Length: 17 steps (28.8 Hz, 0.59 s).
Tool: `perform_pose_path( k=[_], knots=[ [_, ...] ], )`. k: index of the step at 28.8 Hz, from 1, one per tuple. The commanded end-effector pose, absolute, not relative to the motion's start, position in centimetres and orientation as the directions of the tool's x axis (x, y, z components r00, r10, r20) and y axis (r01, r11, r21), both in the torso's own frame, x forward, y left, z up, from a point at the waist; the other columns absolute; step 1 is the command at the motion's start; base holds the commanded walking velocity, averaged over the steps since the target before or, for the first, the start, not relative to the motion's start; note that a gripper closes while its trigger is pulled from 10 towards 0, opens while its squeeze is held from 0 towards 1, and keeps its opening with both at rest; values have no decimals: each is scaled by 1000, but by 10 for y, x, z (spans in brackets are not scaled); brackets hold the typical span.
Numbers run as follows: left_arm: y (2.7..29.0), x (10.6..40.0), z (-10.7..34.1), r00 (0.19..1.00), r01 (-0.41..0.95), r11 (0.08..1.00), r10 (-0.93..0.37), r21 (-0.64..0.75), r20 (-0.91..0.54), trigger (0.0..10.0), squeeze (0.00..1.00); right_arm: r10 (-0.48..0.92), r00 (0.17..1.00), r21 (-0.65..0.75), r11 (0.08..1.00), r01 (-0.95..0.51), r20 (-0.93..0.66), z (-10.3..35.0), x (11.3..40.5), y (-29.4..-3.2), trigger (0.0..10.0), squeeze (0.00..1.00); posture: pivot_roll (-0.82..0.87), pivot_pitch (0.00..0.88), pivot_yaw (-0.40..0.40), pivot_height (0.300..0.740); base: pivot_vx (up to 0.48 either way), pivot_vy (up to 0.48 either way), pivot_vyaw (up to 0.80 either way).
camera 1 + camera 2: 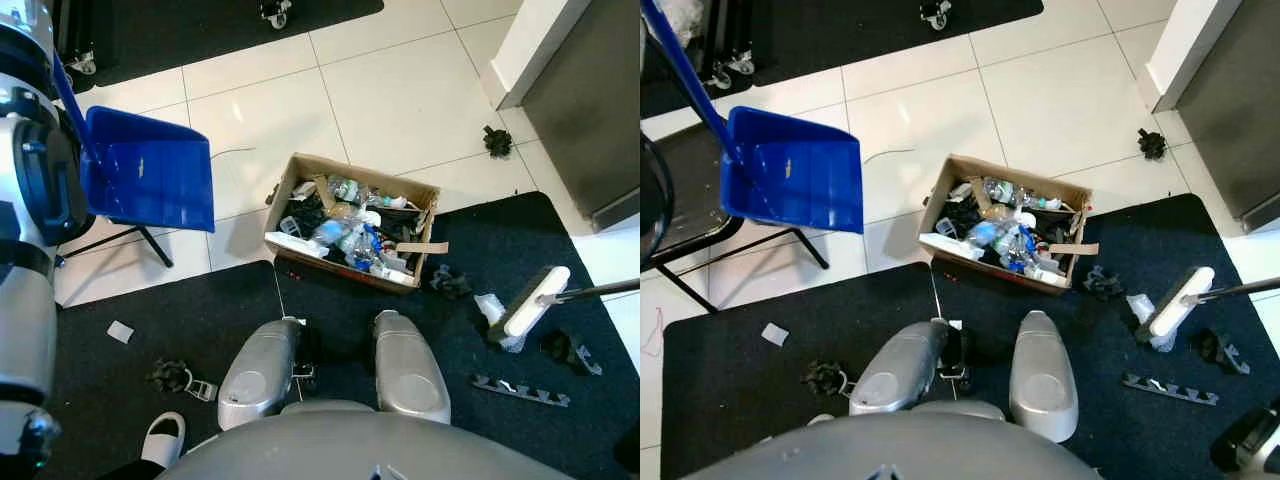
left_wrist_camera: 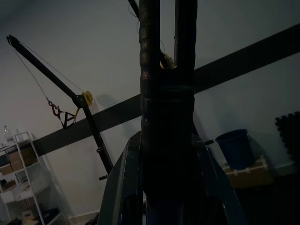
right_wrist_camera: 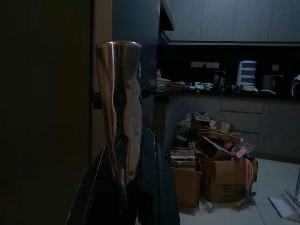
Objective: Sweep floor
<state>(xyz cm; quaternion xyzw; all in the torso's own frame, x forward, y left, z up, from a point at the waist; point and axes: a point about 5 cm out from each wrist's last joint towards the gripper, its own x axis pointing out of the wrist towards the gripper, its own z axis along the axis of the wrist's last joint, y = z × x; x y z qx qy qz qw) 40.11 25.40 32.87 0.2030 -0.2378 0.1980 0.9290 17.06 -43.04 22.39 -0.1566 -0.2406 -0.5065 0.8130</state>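
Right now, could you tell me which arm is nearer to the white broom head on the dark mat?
Right. The white broom head lies on the robot's right, its silver pole leading to that arm; the left arm holds the blue dustpan far across.

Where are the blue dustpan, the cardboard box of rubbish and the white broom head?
blue dustpan (image 1: 150,180), left eye view, middle of its scoop.
cardboard box (image 1: 338,267), left eye view, near wall.
broom head (image 1: 535,301), left eye view, middle of white bar.

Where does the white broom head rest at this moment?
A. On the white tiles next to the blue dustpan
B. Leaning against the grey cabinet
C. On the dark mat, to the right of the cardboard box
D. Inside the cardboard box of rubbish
C: the broom head lies on the dark mat beside scraps of litter, well right of the cardboard box, while the blue dustpan is held up on the far left.
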Motion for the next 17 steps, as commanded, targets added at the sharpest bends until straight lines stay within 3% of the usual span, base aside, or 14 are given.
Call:
perform_pose_path(
  k=[1, 10, 12, 17],
  knots=[
    [267, 394, 350, 762, -516, 806, 279, 289, 584, 10000, 0, -735, 377, -6, 453, 891, 563, 225, 174, -426, 10000, 0, -89, 58, 138, 740, 0, 0, 0],
    [254, 397, 349, 778, -444, 856, 224, 263, 587, 10000, 0, -726, 395, -12, 470, 883, 563, 226, 184, -424, 10000, 0, -85, 52, 130, 740, 0, 0, 0],
    [232, 404, 337, 829, -252, 949, 110, 190, 548, 10000, 0, -718, 420, 18, 515, 857, 555, 226, 197, -414, 10000, 0, -82, 45, 127, 740, 0, 0, 0],
    [214, 407, 324, 851, -100, 987, 19, 126, 525, 10000, 0, -704, 438, 85, 574, 815, 560, 232, 210, -402, 10000, 0, -81, 41, 127, 740, 0, 0, 0]
  ],
)
